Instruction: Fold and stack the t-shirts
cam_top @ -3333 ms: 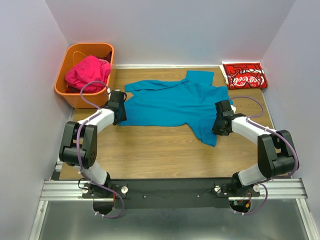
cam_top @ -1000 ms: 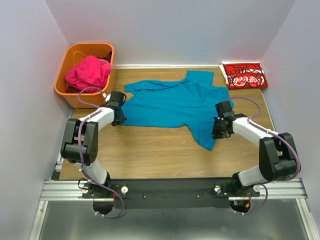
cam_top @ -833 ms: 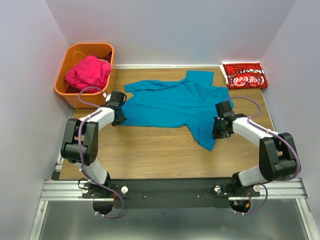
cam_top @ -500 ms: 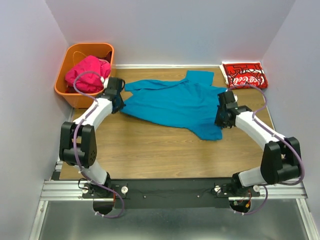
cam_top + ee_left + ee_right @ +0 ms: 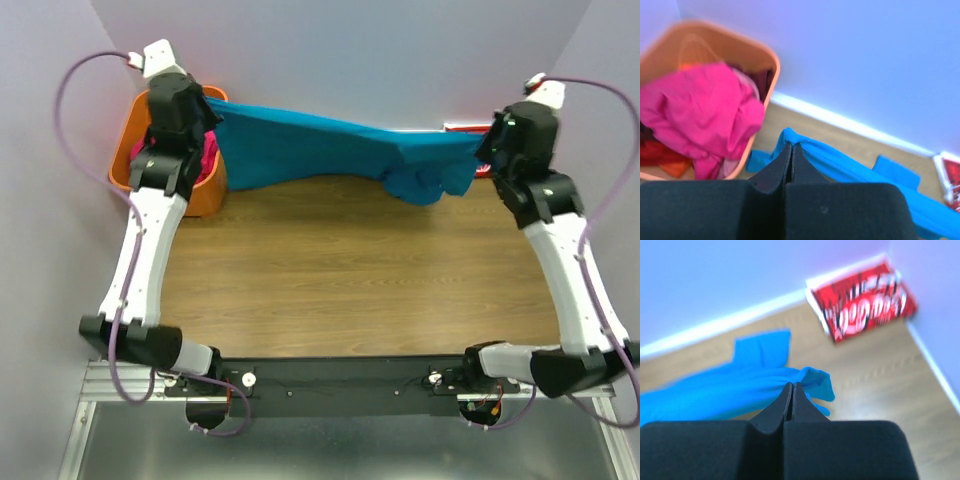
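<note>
From my station, the orange basket (image 5: 205, 198) sat at the far left of the surface (image 5: 350, 280). The pink shirt (image 5: 700, 112) lay crumpled inside it, not yet started on as far as I could judge.

Just above the basket's right rim, the left claw (image 5: 791, 146) was clenched on one edge of the teal shirt (image 5: 320, 145), with blue cloth pinched between its pressed-together fingertips. The teal shirt hung in the air, drawn out as a long band from over the basket toward the right. A bunched part sagged near its right end, and I could not tell from above whether that part brushed the wood.

Well to the right of the basket, the right claw (image 5: 792, 386) was clamped on the other end of the same shirt. Farthest from the basket, by the back wall, the red shirt (image 5: 865, 302) lay folded flat.

So I judged the red shirt to be done. The teal one needed laying out, folding and stacking on the red, and after that came the pink.
</note>
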Action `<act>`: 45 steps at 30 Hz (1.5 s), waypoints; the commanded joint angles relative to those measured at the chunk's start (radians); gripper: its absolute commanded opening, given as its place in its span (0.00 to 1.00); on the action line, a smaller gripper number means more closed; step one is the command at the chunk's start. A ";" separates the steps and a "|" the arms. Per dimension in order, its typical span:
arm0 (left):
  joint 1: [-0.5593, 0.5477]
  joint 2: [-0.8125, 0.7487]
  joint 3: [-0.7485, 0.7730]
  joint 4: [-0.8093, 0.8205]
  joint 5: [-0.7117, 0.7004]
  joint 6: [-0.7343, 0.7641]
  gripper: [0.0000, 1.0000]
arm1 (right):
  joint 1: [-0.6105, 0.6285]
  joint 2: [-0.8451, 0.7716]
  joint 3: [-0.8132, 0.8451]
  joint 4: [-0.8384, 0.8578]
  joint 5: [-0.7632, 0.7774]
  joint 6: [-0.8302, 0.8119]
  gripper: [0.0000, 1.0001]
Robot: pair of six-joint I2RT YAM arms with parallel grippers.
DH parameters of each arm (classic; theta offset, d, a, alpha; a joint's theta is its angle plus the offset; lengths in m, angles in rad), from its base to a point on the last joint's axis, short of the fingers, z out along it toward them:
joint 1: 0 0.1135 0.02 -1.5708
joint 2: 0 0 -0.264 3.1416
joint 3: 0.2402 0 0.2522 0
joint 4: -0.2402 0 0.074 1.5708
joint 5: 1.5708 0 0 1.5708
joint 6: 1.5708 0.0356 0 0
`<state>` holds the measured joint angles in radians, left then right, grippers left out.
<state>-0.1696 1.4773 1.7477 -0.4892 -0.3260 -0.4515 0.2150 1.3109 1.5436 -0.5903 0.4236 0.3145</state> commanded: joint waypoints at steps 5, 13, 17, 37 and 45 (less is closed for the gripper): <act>0.004 -0.333 0.004 0.055 -0.065 0.099 0.00 | -0.008 -0.223 0.164 -0.014 0.073 -0.196 0.00; 0.005 -0.477 0.051 0.067 -0.012 0.109 0.00 | -0.006 -0.346 0.311 -0.011 0.060 -0.429 0.00; 0.004 -0.486 0.084 0.066 0.013 0.123 0.00 | -0.006 -0.363 0.352 -0.008 0.089 -0.477 0.01; 0.005 0.211 -0.341 0.288 0.142 0.099 0.00 | -0.038 0.270 -0.068 0.193 -0.090 -0.439 0.00; 0.005 0.590 -0.105 0.215 0.192 0.114 0.00 | -0.130 0.596 0.003 0.196 -0.324 -0.322 0.00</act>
<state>-0.1711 2.0407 1.5505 -0.2810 -0.1684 -0.3470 0.1337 1.8595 1.4933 -0.4442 0.2245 -0.0788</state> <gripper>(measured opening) 0.007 0.008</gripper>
